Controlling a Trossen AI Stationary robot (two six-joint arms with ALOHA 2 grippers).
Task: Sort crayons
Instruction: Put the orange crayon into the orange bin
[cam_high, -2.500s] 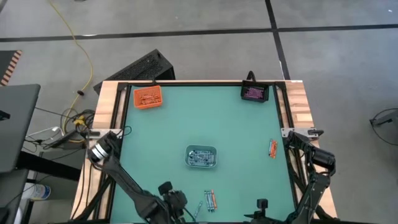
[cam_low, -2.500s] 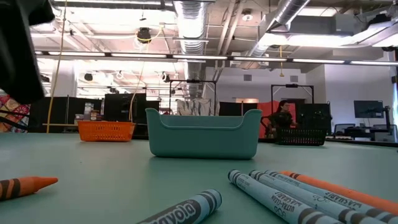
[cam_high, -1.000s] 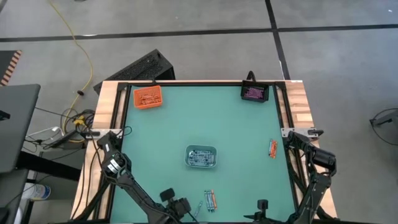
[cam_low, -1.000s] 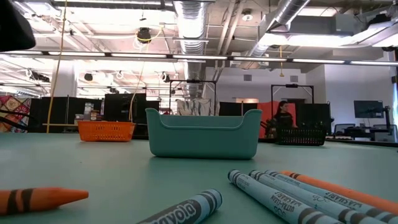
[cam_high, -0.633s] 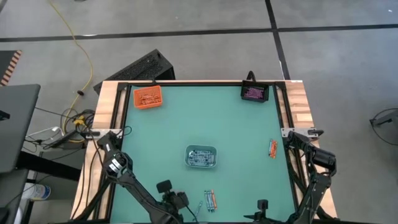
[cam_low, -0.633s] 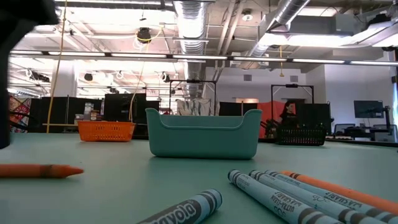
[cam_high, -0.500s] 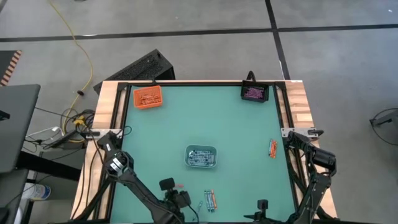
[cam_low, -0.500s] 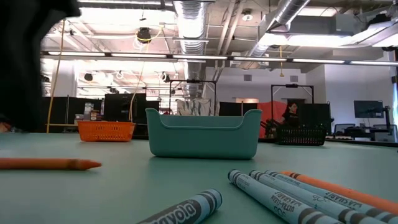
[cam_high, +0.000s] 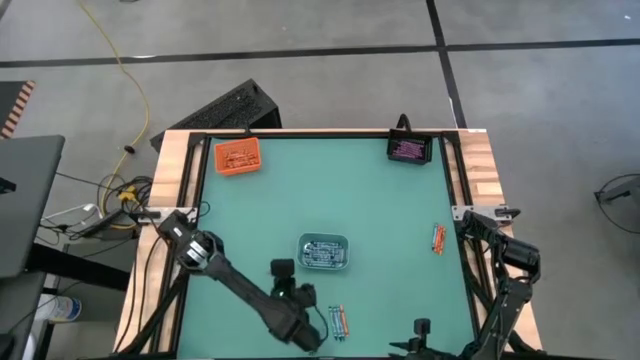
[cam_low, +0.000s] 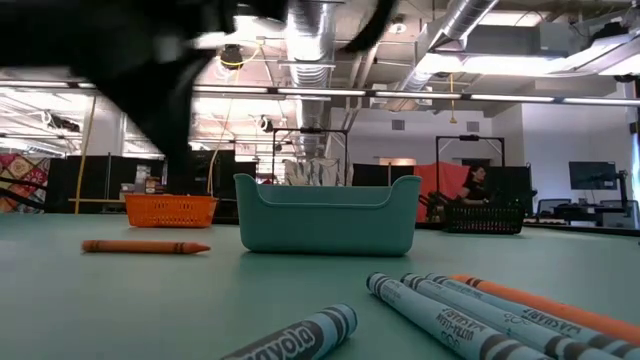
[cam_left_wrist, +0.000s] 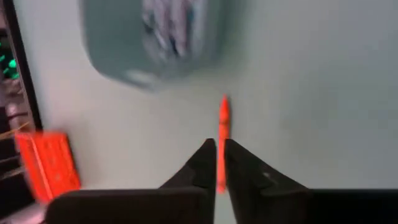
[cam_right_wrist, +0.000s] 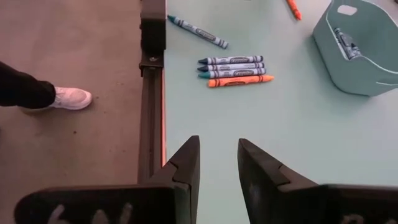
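Orange crayon (cam_left_wrist: 222, 127) lying flat, straight ahead of the left gripper (cam_left_wrist: 217, 163), its near end below the tips, blue crayons with one orange (cam_right_wrist: 233, 69) side by side ahead of the right gripper (cam_right_wrist: 217, 163)

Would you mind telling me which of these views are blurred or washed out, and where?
Left wrist view: the grey-blue tray and orange tray are smeared; the orange crayon reads clearer. Low view: the left arm is a dark blur, ceiling lights glare. Right wrist view: sharp, the crayons crisp. High view: evenly lit.
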